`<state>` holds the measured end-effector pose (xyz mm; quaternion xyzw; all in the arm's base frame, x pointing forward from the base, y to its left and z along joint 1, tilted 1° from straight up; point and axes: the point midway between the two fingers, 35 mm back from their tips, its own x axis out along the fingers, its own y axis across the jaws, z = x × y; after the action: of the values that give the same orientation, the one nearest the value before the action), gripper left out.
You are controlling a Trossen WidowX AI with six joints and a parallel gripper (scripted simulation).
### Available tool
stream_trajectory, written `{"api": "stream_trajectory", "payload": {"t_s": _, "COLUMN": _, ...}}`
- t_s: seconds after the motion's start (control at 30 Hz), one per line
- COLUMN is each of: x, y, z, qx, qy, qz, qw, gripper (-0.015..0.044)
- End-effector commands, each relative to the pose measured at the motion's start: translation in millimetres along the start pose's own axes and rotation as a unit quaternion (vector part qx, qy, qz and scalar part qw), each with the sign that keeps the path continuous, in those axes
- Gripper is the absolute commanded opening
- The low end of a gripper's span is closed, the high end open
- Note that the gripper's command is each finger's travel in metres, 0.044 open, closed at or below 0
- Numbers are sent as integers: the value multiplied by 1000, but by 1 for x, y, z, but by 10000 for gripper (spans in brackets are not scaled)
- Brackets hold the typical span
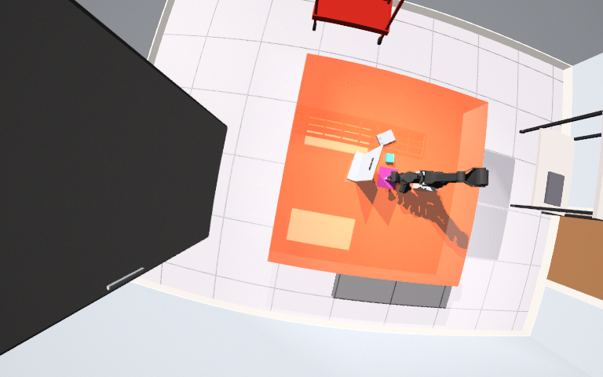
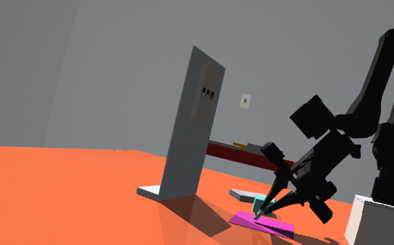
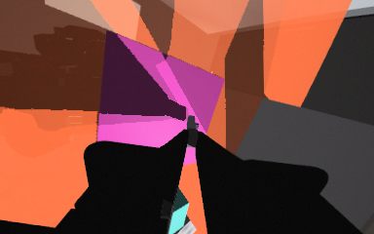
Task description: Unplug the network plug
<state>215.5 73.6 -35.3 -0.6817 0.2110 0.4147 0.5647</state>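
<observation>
The magenta square [image 1: 381, 182] [image 2: 275, 223] [image 3: 136, 131] has bare orange table [image 2: 60, 216] between its near edge and the upright panel [image 2: 186, 156], and a teal block [image 1: 389, 159] [image 2: 263, 199] [image 3: 179, 218] sits near its far edge. The gripper [image 1: 389, 177] [image 2: 260, 212] [image 3: 191, 135] points steeply down, its fingertips pinching the small gray plug [image 2: 257, 215] [image 3: 192, 122], which protrudes beyond them, low over the square.
</observation>
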Motion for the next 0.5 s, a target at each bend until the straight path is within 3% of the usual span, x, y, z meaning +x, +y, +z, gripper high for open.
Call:
{"api": "stream_trajectory", "payload": {"t_s": 0.0, "x": 1, "y": 4, "z": 1, "qx": 1, "qy": -3, "qz": 6, "qw": 1000, "gripper": 0}}
{"api": "stream_trajectory", "payload": {"t_s": 0.47, "x": 5, "y": 4, "z": -2, "qx": 1, "qy": -3, "qz": 6, "qw": 1000, "gripper": 0}}
